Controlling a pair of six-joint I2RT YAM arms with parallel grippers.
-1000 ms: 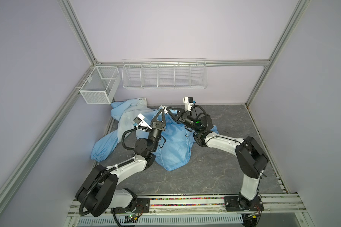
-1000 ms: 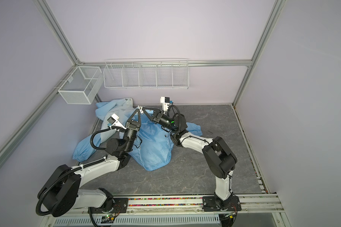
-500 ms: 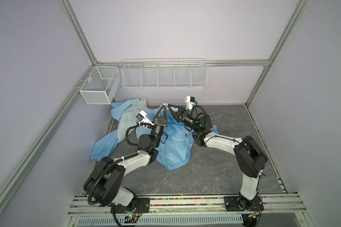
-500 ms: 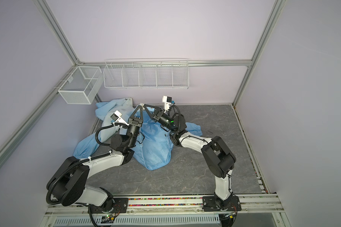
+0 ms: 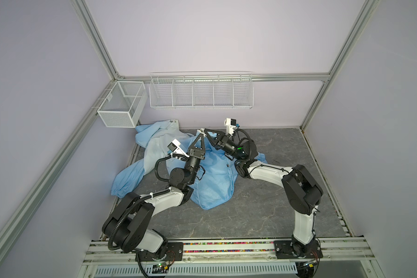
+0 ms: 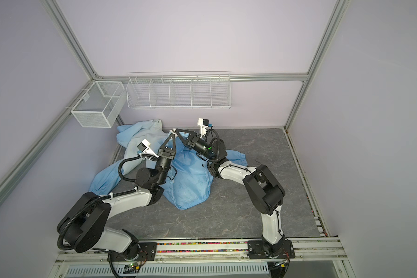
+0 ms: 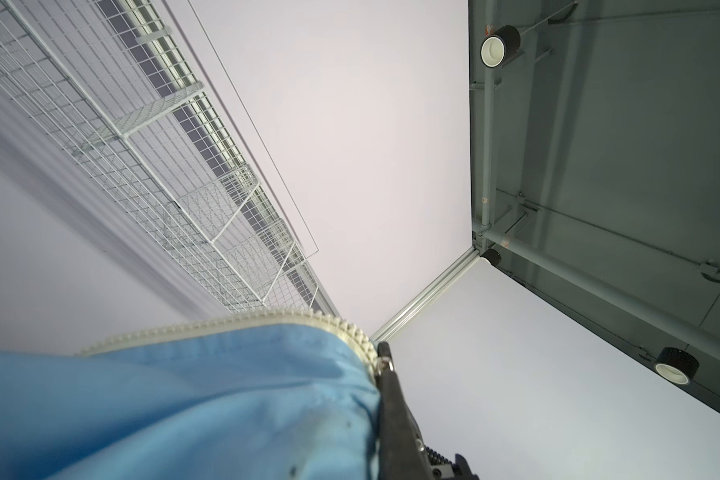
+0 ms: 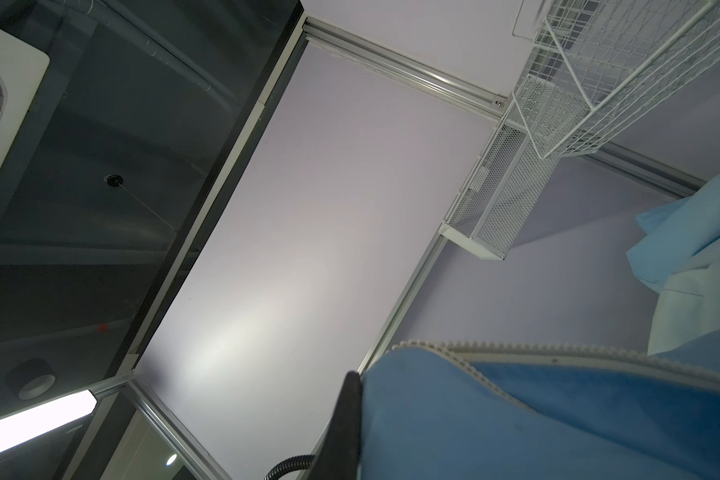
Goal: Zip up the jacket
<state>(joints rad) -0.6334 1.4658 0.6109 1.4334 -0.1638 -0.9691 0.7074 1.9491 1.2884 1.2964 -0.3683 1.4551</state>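
Between pinched-shut fingers of left gripper and right gripper: jacket zipper edges, held tip-to-tip, seemingly for joining.

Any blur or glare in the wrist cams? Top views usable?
Left wrist view: wire basket sharp, jacket soft up close. Right wrist view: ceiling light strip blown out, zipper teeth crisp. Both top views: sharp, evenly lit, no glare.

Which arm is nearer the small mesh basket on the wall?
Left. In a top view the left arm is over the jacket half nearest the basket; the right arm is over the far half.
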